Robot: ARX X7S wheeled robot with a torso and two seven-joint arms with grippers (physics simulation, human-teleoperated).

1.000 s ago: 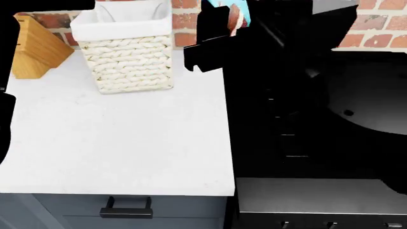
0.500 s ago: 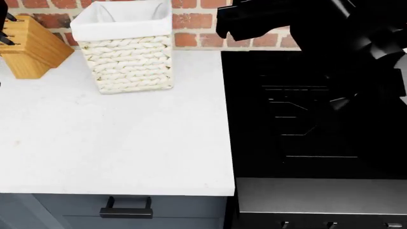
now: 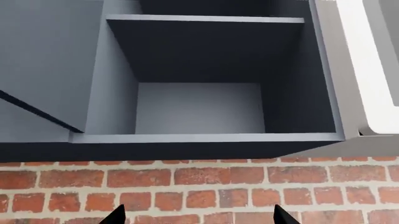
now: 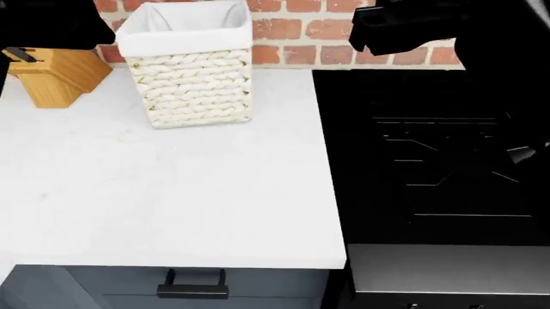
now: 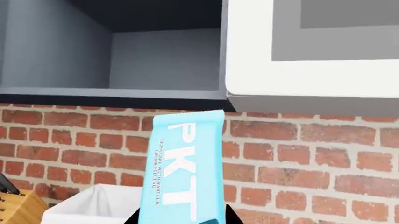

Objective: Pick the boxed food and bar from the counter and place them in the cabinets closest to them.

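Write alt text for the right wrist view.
A light blue wrapped bar with white lettering stands upright in the right gripper, held up before a red brick wall. Above it is an open grey cabinet with an empty shelf; a white-lined basket and a knife block sit below.

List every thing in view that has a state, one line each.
bar: held upright in the right gripper, below the open cabinet.
left gripper: open, nothing between its fingertips.
cabinet: door open, shelves bare.
wicker basket: upright on the counter.
knife block: upright, knives in.
drawer: shut.
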